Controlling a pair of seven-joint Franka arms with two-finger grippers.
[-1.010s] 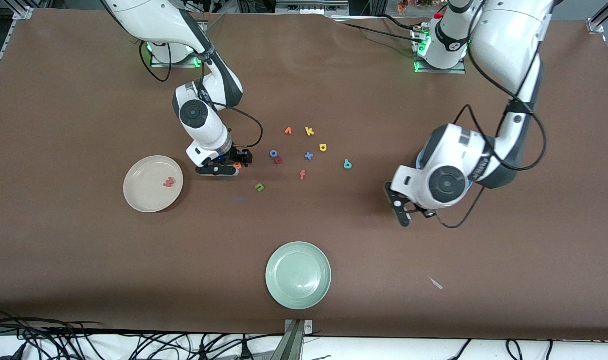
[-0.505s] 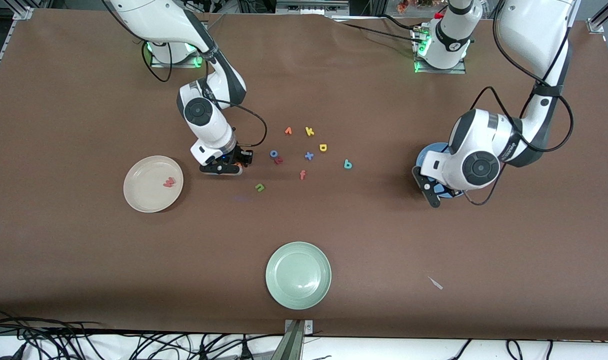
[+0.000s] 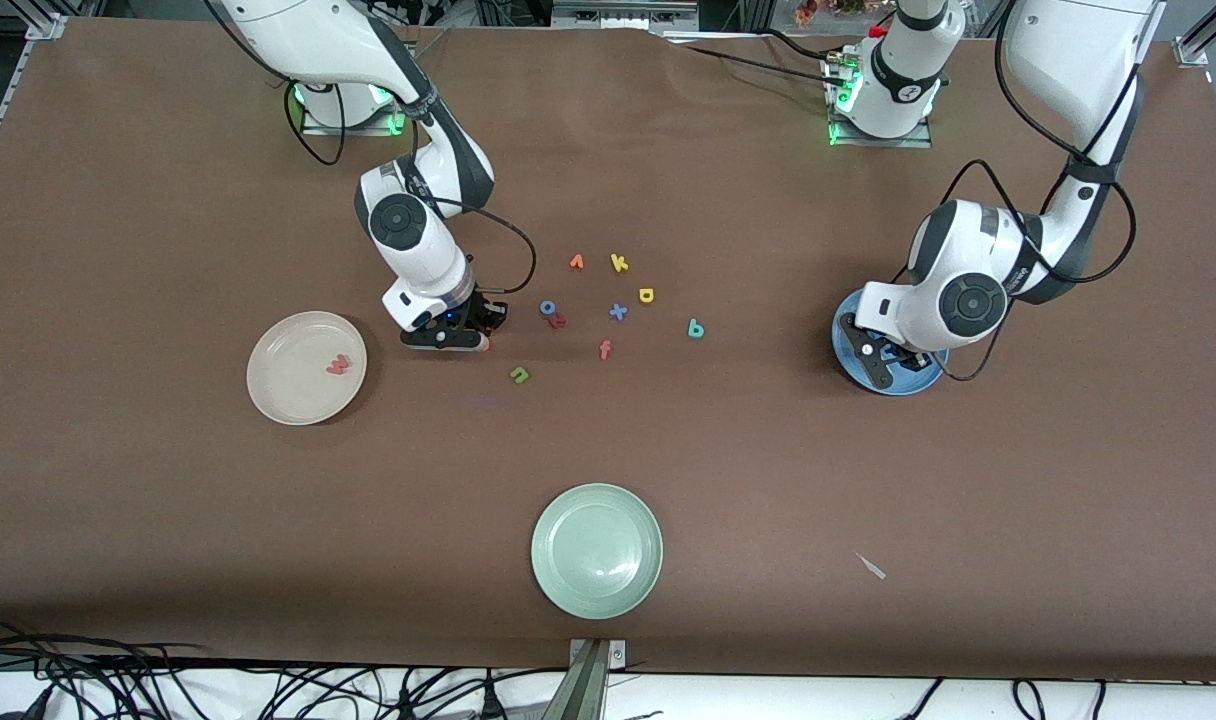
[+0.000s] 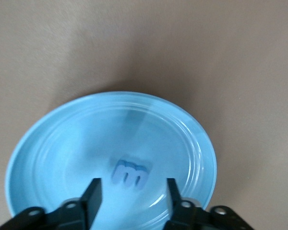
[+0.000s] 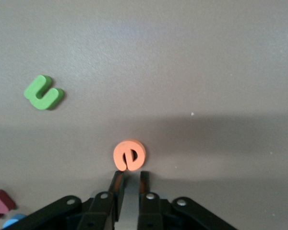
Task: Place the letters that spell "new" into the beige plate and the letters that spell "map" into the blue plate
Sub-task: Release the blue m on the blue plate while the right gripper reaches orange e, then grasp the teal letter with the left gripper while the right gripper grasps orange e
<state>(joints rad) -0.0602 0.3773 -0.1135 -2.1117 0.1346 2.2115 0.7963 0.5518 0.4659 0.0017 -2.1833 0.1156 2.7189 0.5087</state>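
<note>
My left gripper hangs open over the blue plate. The blue "m" lies flat in that plate, free of the fingers. My right gripper is down at the table beside the beige plate, part open at the edge of the orange "e". The pinkish-red "w" lies in the beige plate. The green "n" lies on the table close by. The teal letter and the yellow round-bowled letter lie mid-table.
A pale green plate sits nearest the front camera. Loose letters lie mid-table: a yellow "k", a blue "x", an orange-red "f", a red "z" and a blue ring. A white scrap lies toward the left arm's end.
My left gripper swung over the blue plate, opened and let the "m" go into it. My right gripper narrowed at the "e".
</note>
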